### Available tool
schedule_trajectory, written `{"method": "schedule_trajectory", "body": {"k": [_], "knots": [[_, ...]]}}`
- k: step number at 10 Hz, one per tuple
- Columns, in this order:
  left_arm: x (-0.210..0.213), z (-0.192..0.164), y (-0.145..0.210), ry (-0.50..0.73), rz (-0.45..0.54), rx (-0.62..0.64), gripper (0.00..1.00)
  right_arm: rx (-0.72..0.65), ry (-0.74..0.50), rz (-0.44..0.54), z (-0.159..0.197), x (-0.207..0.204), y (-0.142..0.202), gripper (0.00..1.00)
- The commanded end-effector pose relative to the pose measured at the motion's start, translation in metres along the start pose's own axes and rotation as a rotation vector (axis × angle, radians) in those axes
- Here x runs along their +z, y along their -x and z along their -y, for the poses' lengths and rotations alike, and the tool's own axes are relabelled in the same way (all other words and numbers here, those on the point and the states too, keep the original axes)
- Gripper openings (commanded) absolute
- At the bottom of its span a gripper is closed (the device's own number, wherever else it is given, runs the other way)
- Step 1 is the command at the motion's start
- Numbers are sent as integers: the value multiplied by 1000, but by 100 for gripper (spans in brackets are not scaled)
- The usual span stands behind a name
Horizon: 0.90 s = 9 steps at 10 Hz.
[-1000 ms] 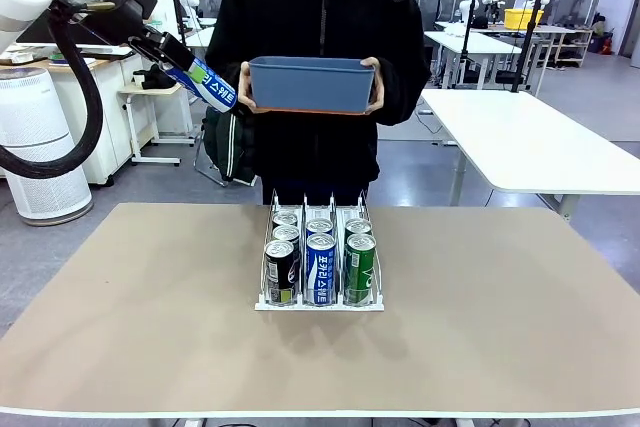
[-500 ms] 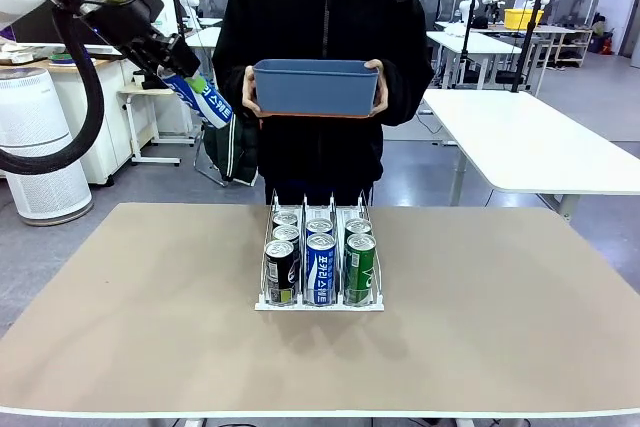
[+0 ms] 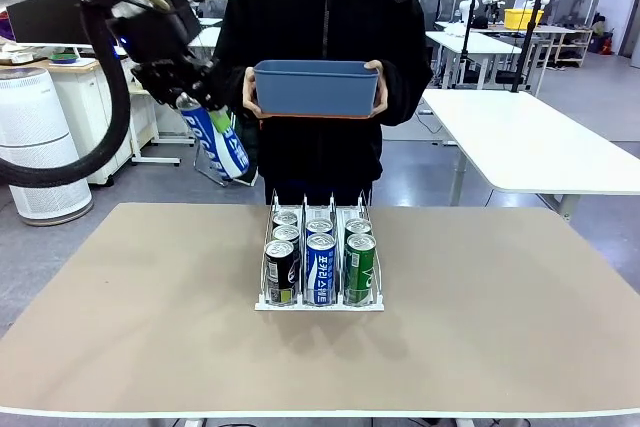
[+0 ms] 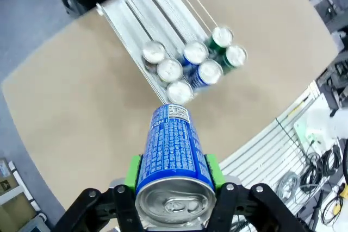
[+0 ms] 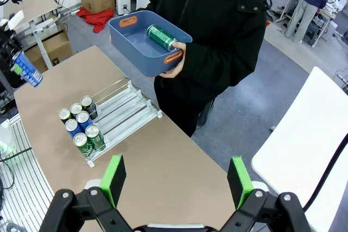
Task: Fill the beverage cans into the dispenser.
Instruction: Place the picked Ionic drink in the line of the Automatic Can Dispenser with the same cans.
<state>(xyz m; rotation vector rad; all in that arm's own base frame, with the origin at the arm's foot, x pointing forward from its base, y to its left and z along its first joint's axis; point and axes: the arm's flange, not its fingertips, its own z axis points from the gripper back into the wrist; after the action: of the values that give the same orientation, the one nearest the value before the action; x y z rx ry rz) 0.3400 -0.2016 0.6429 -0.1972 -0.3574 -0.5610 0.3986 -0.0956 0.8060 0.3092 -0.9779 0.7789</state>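
The blue-and-white can [image 3: 222, 142] hangs in the air above and left of the dispenser [image 3: 320, 304]. It is clenched at its silver-topped end between the green pads of the left claw [image 3: 200, 107], with its long axis slanted and its base pointing down toward the dispenser's far end. The left arm reaches in high from the dispenser's left, wrist angled down toward the counter [image 3: 140, 337], where seven cans [image 3: 320, 262] fill the dispenser's near end. The right claw [image 5: 176, 180] is spread wide, grasping nothing, high up, off to the right of the dispenser.
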Motion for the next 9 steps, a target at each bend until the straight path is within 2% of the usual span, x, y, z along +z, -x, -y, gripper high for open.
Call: {"method": "schedule_trajectory", "body": {"k": [1, 2, 3, 6, 7, 9], "knots": [[-11, 18, 2, 76, -48, -81, 57, 0, -6, 2, -2, -1, 1, 100], [-10, 22, 0, 84, -38, -124, 57, 0, -6, 2, -2, -1, 1, 100], [-11, 17, 2, 20, -38, -35, 57, 0, -6, 2, -2, -1, 1, 100], [-11, 17, 2, 20, -38, -35, 57, 0, -6, 2, -2, -1, 1, 100], [-17, 21, 2, 35, -51, -57, 57, 0, -6, 2, -2, -1, 1, 100], [-49, 53, -18, 8, -123, -149, 57, 0, -6, 2, -2, -1, 1, 100]]}}
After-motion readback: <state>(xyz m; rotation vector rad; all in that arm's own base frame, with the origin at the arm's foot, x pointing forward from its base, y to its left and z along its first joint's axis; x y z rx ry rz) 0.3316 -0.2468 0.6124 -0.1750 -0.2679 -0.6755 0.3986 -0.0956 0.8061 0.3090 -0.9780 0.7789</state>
